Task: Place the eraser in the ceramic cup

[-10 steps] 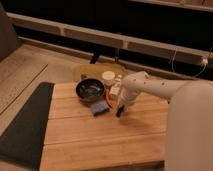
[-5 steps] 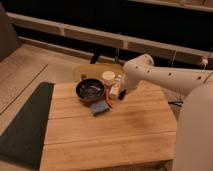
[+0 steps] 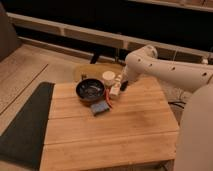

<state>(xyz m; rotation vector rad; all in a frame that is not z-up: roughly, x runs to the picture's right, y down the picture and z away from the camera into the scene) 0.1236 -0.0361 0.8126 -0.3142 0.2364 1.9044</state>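
Tabletop (image 3: 110, 135); gripper (image 3: 119, 87) perhaps nearer ceramic cup (image 3: 108, 76)

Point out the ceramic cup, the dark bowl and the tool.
ceramic cup (image 3: 108, 76): camera view, its pale top.
dark bowl (image 3: 79, 90): camera view, its left rim.
tool (image 3: 121, 85): camera view, tip, just right of cup.

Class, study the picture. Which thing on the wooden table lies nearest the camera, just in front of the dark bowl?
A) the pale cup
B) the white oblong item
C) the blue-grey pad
C: the blue-grey pad lies just in front of the dark bowl. The pale cup stands behind the bowl to the right, and the hand is right of the cup by the white oblong item.
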